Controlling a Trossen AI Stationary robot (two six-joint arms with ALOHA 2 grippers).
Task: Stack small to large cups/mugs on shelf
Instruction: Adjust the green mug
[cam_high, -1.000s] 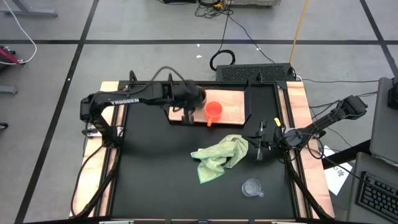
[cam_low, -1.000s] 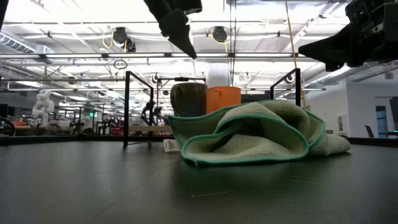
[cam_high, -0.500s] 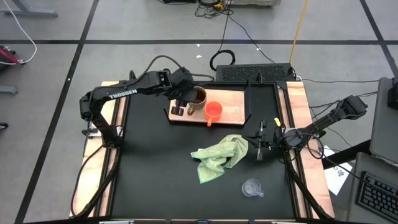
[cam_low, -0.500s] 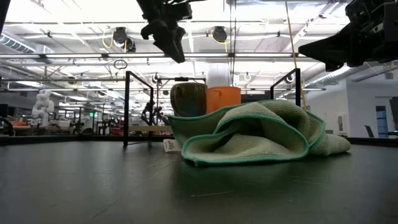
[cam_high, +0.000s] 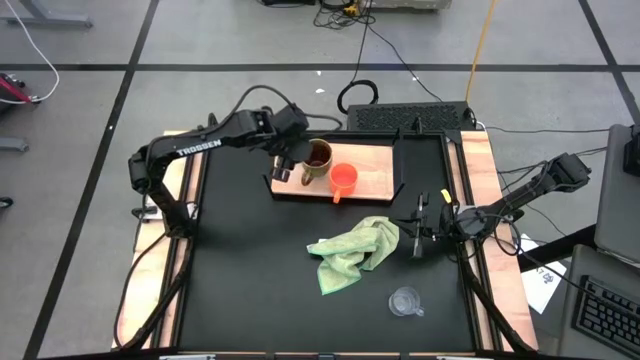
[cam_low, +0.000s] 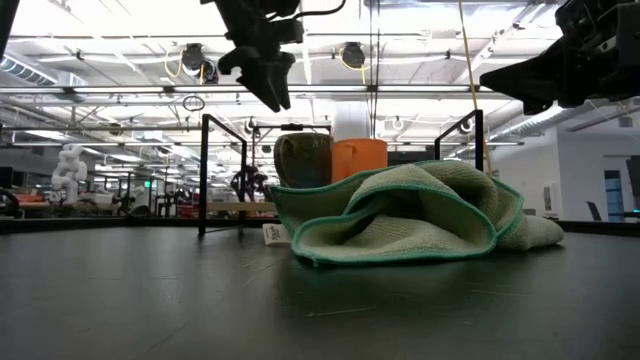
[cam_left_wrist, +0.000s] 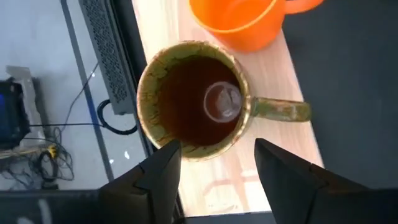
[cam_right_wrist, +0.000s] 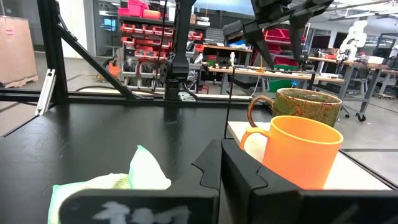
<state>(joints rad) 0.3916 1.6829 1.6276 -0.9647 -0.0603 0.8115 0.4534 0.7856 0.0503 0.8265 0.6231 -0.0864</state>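
hovering: left gripper (cam_left_wrist: 214, 171) above glossy brown handled mug (cam_high: 316, 157), jaws spread, empty
resting: right gripper (cam_high: 418, 238) pressed together beside green cloth (cam_high: 352, 252)
placed: mug, small orange cup (cam_high: 343, 178) on light wooden shelf (cam_high: 375, 178)
remaining: clear glass cup (cam_high: 404, 300) on black tabletop, well apart
risk: descending fingers clipping mug rim, toppling it

Brown mug (cam_high: 317, 157) beside orange cup (cam_high: 343, 179) on shelf (cam_high: 375, 177); seemingly glass cup (cam_high: 405, 301) apart.

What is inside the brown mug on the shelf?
Nothing: the left wrist view looks straight into the brown mug and shows only its glossy dark bottom. What is under it on the shelf is covered.
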